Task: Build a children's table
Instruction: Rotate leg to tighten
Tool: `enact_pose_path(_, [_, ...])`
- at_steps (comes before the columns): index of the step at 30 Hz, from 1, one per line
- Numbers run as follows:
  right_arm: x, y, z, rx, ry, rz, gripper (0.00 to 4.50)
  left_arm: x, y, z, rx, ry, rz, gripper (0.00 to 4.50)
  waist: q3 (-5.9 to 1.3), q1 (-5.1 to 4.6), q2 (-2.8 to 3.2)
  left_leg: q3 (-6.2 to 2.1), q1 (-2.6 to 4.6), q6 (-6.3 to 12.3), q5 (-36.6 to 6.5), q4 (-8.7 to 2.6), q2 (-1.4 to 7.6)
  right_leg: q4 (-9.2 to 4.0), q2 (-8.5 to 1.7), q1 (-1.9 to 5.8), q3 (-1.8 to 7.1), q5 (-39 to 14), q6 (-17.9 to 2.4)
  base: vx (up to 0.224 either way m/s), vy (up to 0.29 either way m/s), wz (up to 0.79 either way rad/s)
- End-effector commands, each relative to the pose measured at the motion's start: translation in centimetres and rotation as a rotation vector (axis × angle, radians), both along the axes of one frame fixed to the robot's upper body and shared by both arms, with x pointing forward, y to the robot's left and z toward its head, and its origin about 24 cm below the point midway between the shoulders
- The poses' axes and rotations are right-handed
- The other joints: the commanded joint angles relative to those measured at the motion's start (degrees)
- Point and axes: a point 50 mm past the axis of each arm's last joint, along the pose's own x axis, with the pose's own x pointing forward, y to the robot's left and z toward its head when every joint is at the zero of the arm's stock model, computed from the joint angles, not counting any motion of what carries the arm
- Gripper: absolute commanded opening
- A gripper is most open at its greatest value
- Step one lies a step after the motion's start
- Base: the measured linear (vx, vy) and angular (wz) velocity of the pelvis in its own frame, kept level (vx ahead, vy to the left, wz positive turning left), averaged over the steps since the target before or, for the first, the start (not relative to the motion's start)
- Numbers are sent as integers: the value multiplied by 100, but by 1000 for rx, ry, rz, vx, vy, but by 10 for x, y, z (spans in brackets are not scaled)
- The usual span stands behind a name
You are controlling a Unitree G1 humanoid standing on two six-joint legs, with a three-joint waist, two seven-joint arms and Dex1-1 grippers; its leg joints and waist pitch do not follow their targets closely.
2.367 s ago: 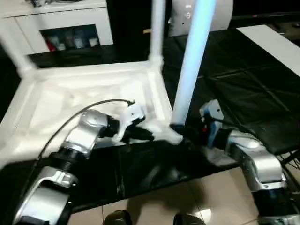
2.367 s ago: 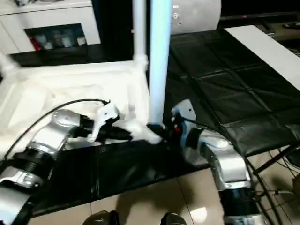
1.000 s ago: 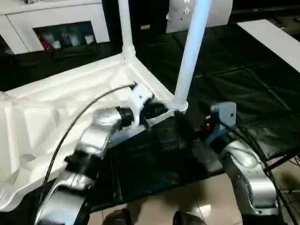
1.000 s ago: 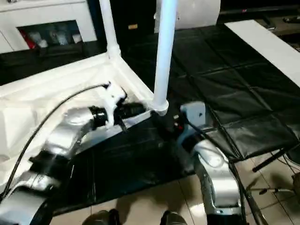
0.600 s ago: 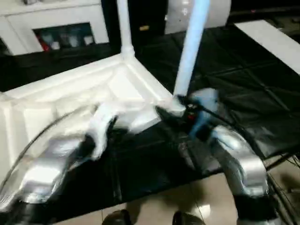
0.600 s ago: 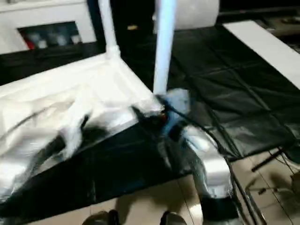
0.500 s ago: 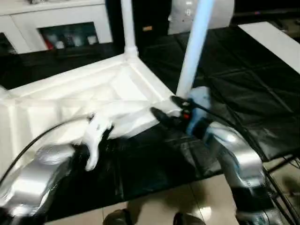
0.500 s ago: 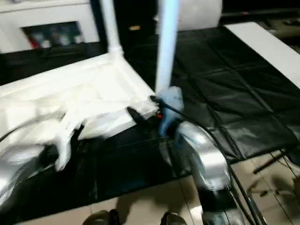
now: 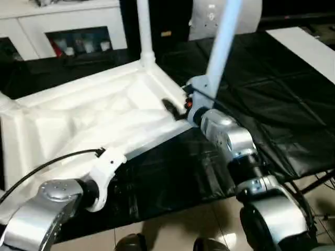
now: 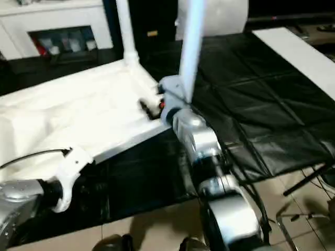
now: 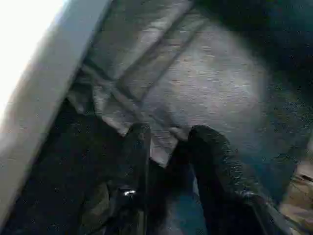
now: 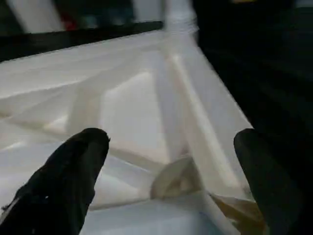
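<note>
Ribbed white plastic tabletop (image 9: 99, 112) lies inverted beside smooth cylindrical leg (image 9: 222, 39)

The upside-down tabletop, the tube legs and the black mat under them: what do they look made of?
The tabletop looks like moulded white plastic: smooth, semi-gloss, with cast-in ribs. The legs look like matching plain white tubes, probably plastic, though painted metal can't be excluded. The mat looks like thin black plastic sheeting: creased squares, soft sheen.

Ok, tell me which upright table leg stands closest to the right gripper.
The near-corner leg, rising right beside the right gripper; the other leg stands at the tabletop's far corner.
</note>
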Motion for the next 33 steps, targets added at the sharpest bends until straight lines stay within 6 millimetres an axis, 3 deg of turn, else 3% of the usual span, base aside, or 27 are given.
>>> enact_pose_path(1, [7, -24, -1, -35, -10, -130, 450, 5, 3, 0, 36, -24, 39, 179, -436, -29, 86, -132, 175, -161, -1374, -356, 243, -310, -223, 186, 243, -867, -1097, 0, 0, 0])
enact_pose_path(3, [8, -29, -1, -39, -14, -152, 450, 7, 3, -1, 41, -31, 45, 179, -433, -17, 80, -130, 152, -115, -1325, -352, 231, -301, -222, 205, 240, -811, -1097, 0, 0, 0])
enact_pose_path(4, [13, -42, 0, -56, -28, -217, 450, 12, 4, 0, 65, -63, 70, 179, -443, 4, 68, -131, 151, -68, -1304, -343, 232, -295, -233, 211, 236, -820, -1089, 0, 0, 0])
enact_pose_path(7, [17, -56, 2, -70, -44, -265, 450, 18, 4, 0, 81, -93, 105, 179, -422, 54, 72, -119, 173, -102, -1556, -341, 237, -327, -237, 185, 236, -1086, -1089, 0, 0, 0])
enact_pose_path(11, [20, -92, 9, -124, -91, -356, 450, 31, -3, 5, 64, -169, 137, 179, -416, 69, 94, -124, 180, -137, -1664, -334, 236, -345, -222, 178, 225, -1173, -1005, 0, 0, 0])
enact_pose_path(15, [20, -111, 11, -142, -100, -401, 450, 36, -6, 6, 64, -197, 143, 179, -430, 71, 55, -134, 137, -84, -1637, -311, 230, -334, -234, 210, 216, -1157, -1000, 0, 0, 0])
enact_pose_path(16, [19, -129, 13, -162, -108, -453, 450, 40, -9, 6, 68, -228, 156, 179, -434, 63, 50, -139, 109, -29, -1520, -300, 221, -323, -229, 222, 207, -1074, -1011, 0, 0, 0])
enact_pose_path(17, [19, -131, 13, -163, -109, -457, 450, 40, -9, 7, 68, -231, 158, 179, -443, 66, 53, -136, 121, -21, -1507, -288, 225, -323, -232, 214, 203, -1053, -1026, 0, 0, 0])
enact_pose_path(18, [18, -148, 15, -180, -119, -505, 450, 44, -11, 8, 62, -262, 183, 179, -437, 69, 68, -132, 122, -6, -1499, -274, 222, -320, -229, 200, 202, -997, -1080, 0, 0, 0])
enact_pose_path(22, [14, -171, 19, -204, -139, -551, 450, 49, -20, 10, 16, -327, 192, 179, -457, 73, 44, -136, 57, 173, -1179, -225, 216, -267, -215, 242, 176, -543, -1209, 0, 0, 0])
enact_pose_path(27, [12, -167, 19, -198, -173, -491, 450, 45, -30, 9, -42, -359, 162, 179, -441, 37, 21, -127, 29, 342, -1220, -210, 209, -302, -237, 258, 166, -714, -1246, 0, 0, 0])
enact_pose_path(33, [2, -140, 9, -141, -206, -292, 450, 28, -34, 8, -128, -381, 176, 179, -415, -78, 26, -137, 9, 444, -1354, -239, 246, -352, -239, 256, 161, -976, -1236, 0, 0, 0])
